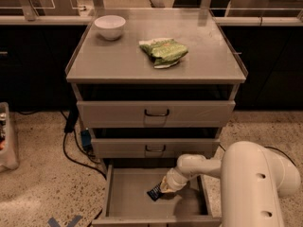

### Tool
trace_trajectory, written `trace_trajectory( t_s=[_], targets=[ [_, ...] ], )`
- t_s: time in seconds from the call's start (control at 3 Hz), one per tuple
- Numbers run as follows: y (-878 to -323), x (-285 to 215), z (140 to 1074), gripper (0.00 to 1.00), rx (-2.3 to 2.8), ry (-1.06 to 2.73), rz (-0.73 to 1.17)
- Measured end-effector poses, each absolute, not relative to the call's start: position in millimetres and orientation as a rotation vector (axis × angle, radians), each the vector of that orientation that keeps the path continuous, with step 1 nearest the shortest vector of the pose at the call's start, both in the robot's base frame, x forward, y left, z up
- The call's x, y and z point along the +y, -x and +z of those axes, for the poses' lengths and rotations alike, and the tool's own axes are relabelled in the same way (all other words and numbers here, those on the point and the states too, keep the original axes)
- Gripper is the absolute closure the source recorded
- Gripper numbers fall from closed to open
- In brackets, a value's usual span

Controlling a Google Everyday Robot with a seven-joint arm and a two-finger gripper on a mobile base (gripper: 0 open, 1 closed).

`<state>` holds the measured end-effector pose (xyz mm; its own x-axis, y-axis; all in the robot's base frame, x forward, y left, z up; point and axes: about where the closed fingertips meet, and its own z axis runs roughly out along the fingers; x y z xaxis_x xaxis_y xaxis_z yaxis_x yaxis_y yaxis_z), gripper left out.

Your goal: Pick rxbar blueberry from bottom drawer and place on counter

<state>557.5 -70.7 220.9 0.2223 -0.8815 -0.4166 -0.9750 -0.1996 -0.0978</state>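
The bottom drawer [128, 197] is pulled open at the bottom of the view, its grey floor showing. The rxbar blueberry [155, 192], a small dark bar, sits in it, tilted, at the tip of my gripper [163, 188]. My white arm reaches into the drawer from the right and the gripper is down at the bar, touching it. The counter [203, 60] is the grey cabinet top above, far from the gripper.
A white bowl [110, 26] stands at the counter's back left. A green snack bag [164, 51] lies near its middle. Two shut drawers with dark handles [156, 113] sit above the open one. Cables [75, 145] hang at the cabinet's left.
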Motion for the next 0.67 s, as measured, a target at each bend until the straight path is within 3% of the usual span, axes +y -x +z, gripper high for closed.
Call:
trace_trajectory(
  t_s=[0.67],
  targets=[
    [-555.4,-70.1,217.5,0.37,1.732,2.165,0.400]
  ],
)
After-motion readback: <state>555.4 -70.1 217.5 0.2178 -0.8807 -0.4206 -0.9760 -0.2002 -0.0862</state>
